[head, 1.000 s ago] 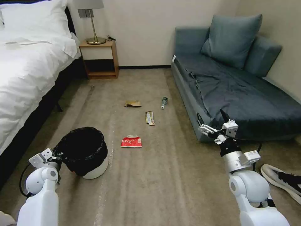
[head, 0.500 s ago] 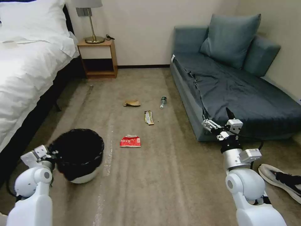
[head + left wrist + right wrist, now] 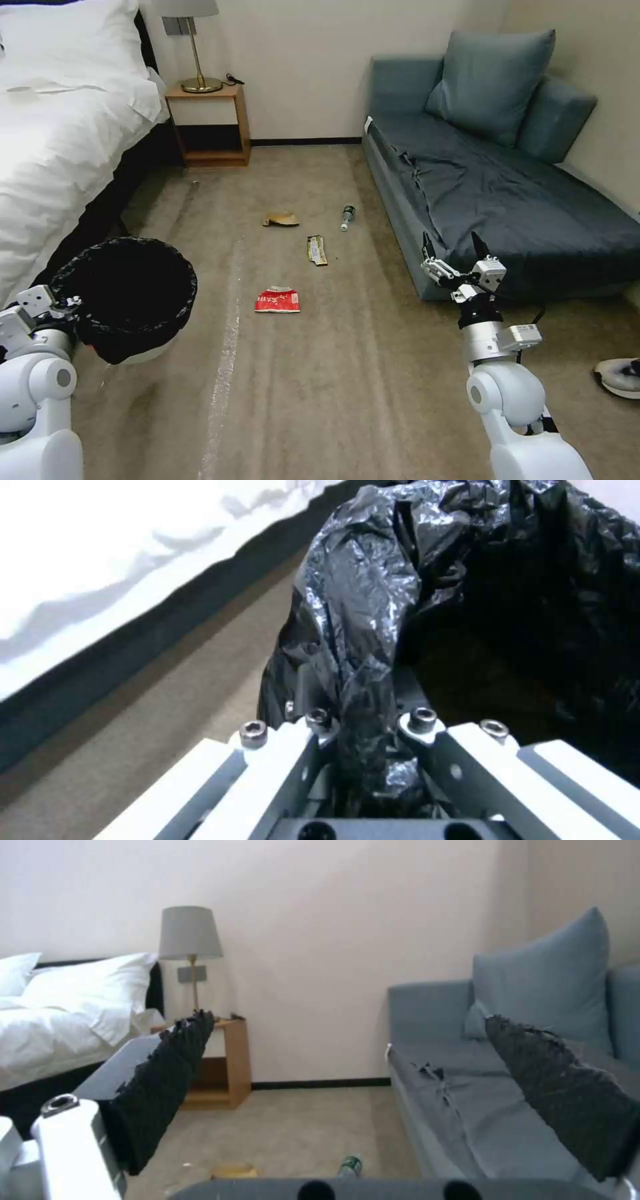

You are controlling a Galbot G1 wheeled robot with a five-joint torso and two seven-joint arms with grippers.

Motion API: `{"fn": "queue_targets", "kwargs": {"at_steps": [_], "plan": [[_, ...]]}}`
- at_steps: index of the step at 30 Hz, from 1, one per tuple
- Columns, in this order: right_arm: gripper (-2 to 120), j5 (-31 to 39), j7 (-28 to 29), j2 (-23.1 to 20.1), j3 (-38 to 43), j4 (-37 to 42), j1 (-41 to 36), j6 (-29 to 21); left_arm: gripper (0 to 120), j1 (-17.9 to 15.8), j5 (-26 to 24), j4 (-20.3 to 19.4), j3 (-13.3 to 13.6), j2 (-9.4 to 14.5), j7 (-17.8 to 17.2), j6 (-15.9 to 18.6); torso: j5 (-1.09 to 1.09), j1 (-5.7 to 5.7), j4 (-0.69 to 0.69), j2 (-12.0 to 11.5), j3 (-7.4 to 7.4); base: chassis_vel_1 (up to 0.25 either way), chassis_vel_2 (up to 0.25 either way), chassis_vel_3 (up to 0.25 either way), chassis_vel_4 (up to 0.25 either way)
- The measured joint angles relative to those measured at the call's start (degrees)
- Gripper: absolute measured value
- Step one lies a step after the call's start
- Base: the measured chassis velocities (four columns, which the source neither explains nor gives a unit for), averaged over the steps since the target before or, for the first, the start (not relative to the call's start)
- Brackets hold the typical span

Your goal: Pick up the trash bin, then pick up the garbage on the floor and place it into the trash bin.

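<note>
White round trash bin (image 3: 143, 350) w/ glossy black liner is being held by its rim beside the bed (image 3: 60, 147), clamped in left gripper (image 3: 363, 725); right gripper (image 3: 452, 257) is being held apart near the sofa (image 3: 533, 200)

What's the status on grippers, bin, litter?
Left gripper shut on trash bin rim. Right gripper open, empty. Garbage on floor, path unobstructed.

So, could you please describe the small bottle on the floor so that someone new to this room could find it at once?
Start at the blue sofa on the right side of the room and look down at the carpet beside its front edge. The bottle lies there on its side, the litter piece nearest the sofa. It is clear with a green label, unlike the flat gold wrapper and cardboard scrap close by.
</note>
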Motion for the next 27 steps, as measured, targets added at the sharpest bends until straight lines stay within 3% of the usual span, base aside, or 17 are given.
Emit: {"fn": "queue_targets", "kwargs": {"at_steps": [27], "plan": [[100,0.52,-2.32,0.33,0.57,-1.58,-0.40,-0.73,4,0.70,1.10,-0.44,0.51,-0.79,1.37,-0.83,0.01,0.00,-0.01,0.01,0.00,-0.008,0.006,0.008,-0.006]]}}
